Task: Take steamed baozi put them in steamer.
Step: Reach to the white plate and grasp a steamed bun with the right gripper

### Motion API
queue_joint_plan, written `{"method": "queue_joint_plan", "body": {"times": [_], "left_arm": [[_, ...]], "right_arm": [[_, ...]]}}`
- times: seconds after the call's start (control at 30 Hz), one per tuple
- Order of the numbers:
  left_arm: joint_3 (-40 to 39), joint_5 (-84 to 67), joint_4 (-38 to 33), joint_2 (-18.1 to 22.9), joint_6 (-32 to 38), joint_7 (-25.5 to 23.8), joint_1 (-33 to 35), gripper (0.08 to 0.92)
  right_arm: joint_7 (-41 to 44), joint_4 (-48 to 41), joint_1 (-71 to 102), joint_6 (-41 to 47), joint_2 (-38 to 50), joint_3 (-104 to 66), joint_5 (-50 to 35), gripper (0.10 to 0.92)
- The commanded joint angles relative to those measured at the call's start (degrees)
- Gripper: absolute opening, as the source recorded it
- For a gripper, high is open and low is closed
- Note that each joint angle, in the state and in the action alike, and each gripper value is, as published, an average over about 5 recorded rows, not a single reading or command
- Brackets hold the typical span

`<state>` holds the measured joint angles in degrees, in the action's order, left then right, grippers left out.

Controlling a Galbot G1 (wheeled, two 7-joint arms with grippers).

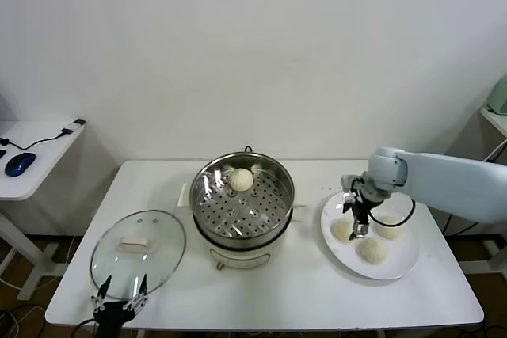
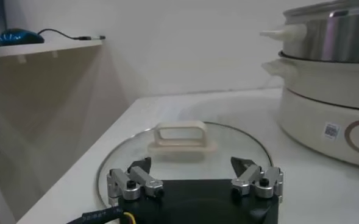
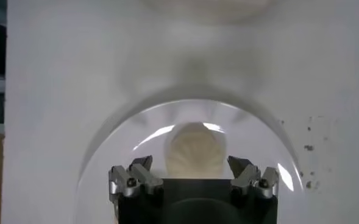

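The steamer (image 1: pixel 243 199) stands mid-table with one baozi (image 1: pixel 242 179) on its perforated tray. Three more baozi (image 1: pixel 342 229) (image 1: pixel 372 249) (image 1: pixel 390 227) lie on a white plate (image 1: pixel 396 263) to its right. My right gripper (image 1: pixel 360 227) is open and points down over the plate, among the buns. In the right wrist view a baozi (image 3: pixel 194 149) lies just ahead of the open right gripper (image 3: pixel 190 165), between the lines of its fingers, on the plate (image 3: pixel 258 140). My left gripper (image 1: pixel 120 300) is open and empty at the table's front left edge.
A round glass lid (image 1: pixel 138 252) lies flat left of the steamer, just ahead of the left gripper (image 2: pixel 192 164); its handle (image 2: pixel 180 135) and the steamer's side (image 2: pixel 331 91) show in the left wrist view. A side table with a blue mouse (image 1: pixel 19 164) stands far left.
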<state>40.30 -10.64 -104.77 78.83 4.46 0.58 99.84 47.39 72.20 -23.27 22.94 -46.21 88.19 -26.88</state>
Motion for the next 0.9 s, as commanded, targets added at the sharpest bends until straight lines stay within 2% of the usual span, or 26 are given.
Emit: {"method": "queue_joint_plan", "body": {"times": [0.03, 0.33, 0.63, 0.77, 0.9], "left_arm": [[-0.1, 0.1, 0.1, -0.1, 0.1, 0.0, -0.1, 0.823], [-0.3, 0.3, 0.6, -0.1, 0.2, 0.0, -0.5, 0.823], [-0.3, 0.4, 0.6, -0.1, 0.6, 0.0, -0.3, 0.823], [-0.4, 0.4, 0.5, -0.1, 0.6, 0.0, -0.3, 0.823], [-0.4, 0.5, 0.2, -0.2, 0.6, 0.0, -0.3, 0.823]], "right_arm": [[-1.3, -3.8, 6.1, 2.0, -0.5, -4.2, 2.6, 0.823], [-1.4, -5.7, 6.1, 1.0, -1.9, -4.8, 2.6, 0.809], [1.0, -4.4, 3.2, 0.8, -1.3, -3.5, 0.8, 0.651], [2.0, -2.7, -2.1, 0.4, -0.6, -1.9, -2.0, 0.638], [4.8, -0.6, -14.8, -1.3, -0.4, 4.8, -7.7, 0.636]]}}
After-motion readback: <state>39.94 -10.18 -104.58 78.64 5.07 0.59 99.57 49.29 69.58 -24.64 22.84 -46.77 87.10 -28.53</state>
